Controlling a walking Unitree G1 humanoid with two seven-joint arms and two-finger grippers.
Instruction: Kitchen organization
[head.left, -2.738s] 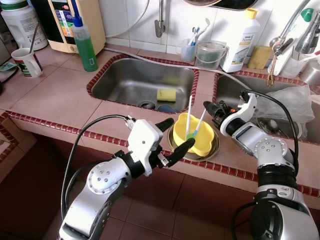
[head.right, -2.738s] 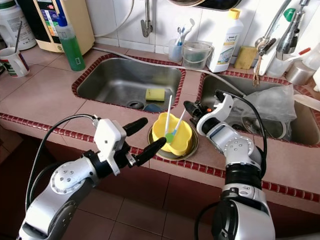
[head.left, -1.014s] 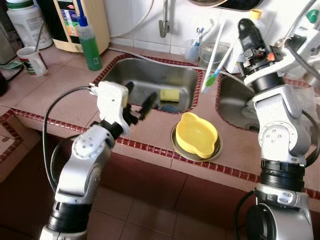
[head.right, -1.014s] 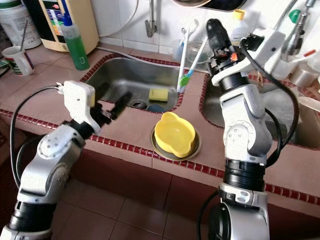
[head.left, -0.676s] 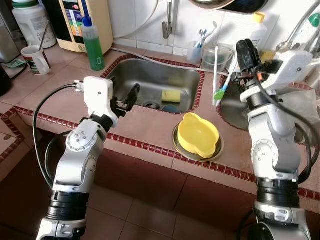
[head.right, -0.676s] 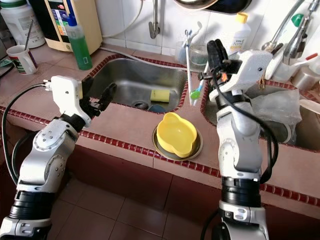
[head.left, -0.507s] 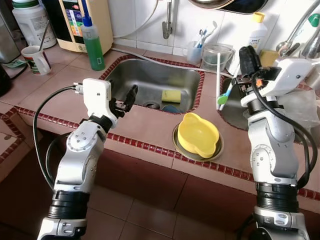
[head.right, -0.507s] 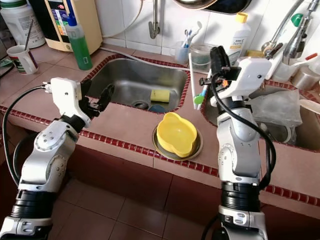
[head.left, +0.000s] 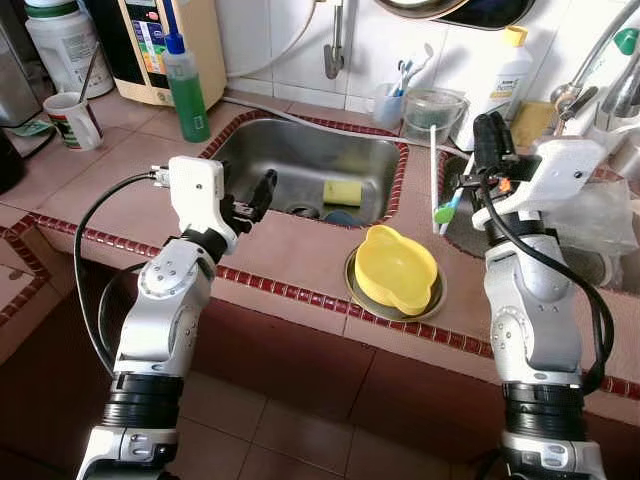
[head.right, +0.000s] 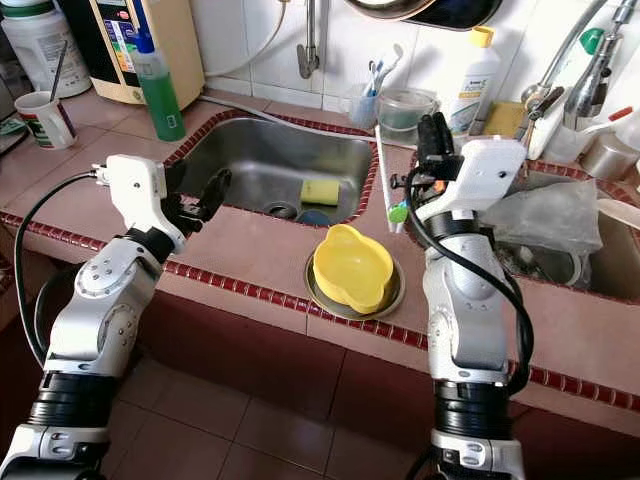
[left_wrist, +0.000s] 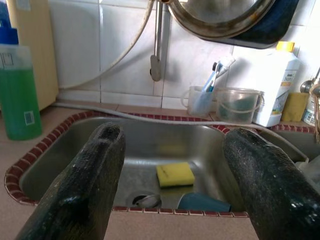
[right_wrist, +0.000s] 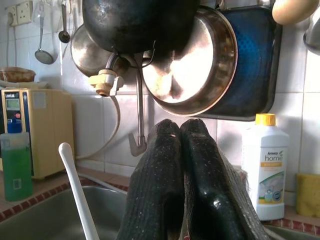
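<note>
Counter: a pink tiled counter (head.left: 120, 170) with a dark red edge; the wall behind has white tiles.
Sinks: a steel sink (head.left: 300, 165) sits in the middle with a yellow sponge (head.left: 332, 191) in it; a second sink (head.right: 600, 265) lies to the right with a clear plastic bag (head.left: 610, 205) over it.
Back of counter: a green soap bottle (head.left: 184, 80), a mug (head.left: 68, 118), a white bottle (head.left: 507, 72) and a cup of brushes (head.left: 388, 100).
Bowl: a yellow bowl (head.left: 397, 270) rests on a metal plate (head.left: 350, 285) near the front edge, between the two arms.
Left gripper (head.left: 258, 197): fingers spread wide apart with nothing between them, raised over the counter by the middle sink.
Right gripper (head.left: 485, 140): fingers squeezed together, pointing up above the strip between the sinks.
Toothbrushes: a white one (head.left: 433, 165) and one with a green end (head.left: 446, 207) hang down just beside the right gripper; where it grips them is hidden.
</note>
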